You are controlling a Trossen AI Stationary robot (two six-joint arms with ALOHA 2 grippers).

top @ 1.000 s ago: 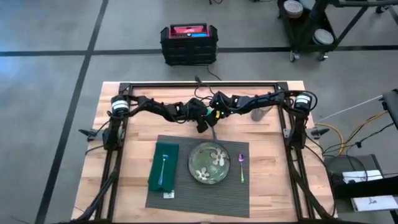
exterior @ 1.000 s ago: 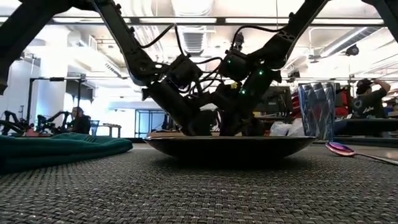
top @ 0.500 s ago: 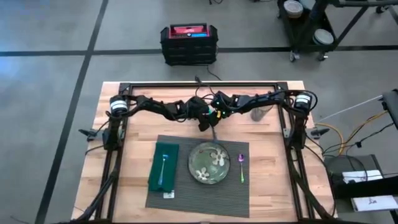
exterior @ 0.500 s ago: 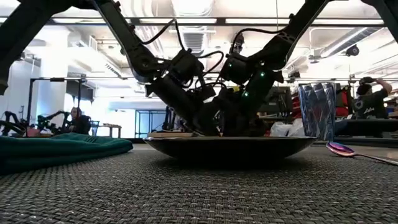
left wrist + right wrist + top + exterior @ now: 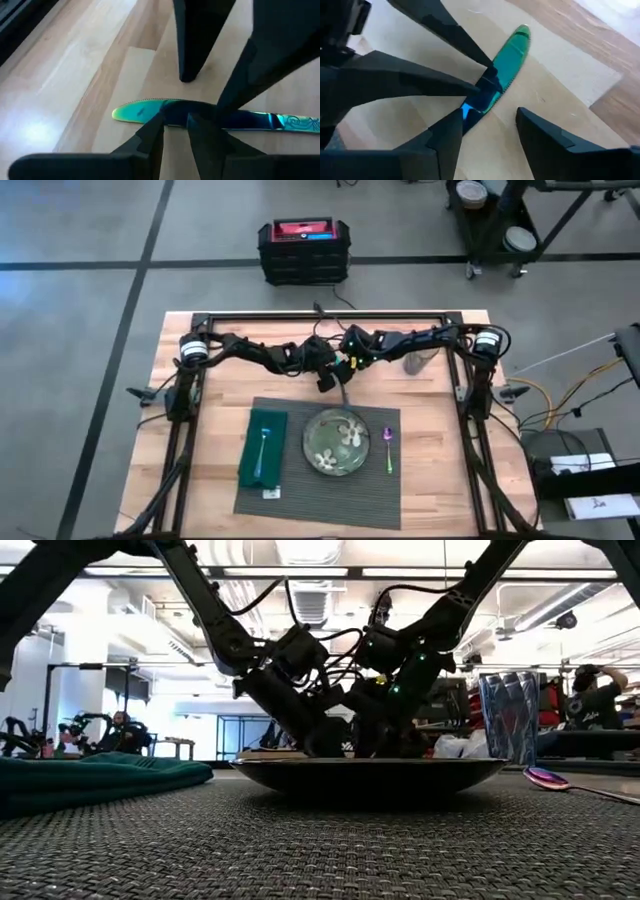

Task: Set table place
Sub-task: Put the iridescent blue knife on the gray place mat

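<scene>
Placemat, dark grey ribbed rectangular (image 5: 317,480), is lying on the light-wood butcher-block surface (image 5: 430,480), carrying a green floral plate (image 5: 336,443), a purple spoon (image 5: 388,448) and a fork on a dark green cloth napkin (image 5: 263,448). Behind it, my left end effector (image 5: 175,120) is nearly closed over an iridescent teal knife (image 5: 140,111) on the surface; my right end effector (image 5: 487,125) is standing open astride it.

High view straight down; low view level at placemat (image 5: 300,840); both wrists close on knife (image 5: 150,111).
</scene>
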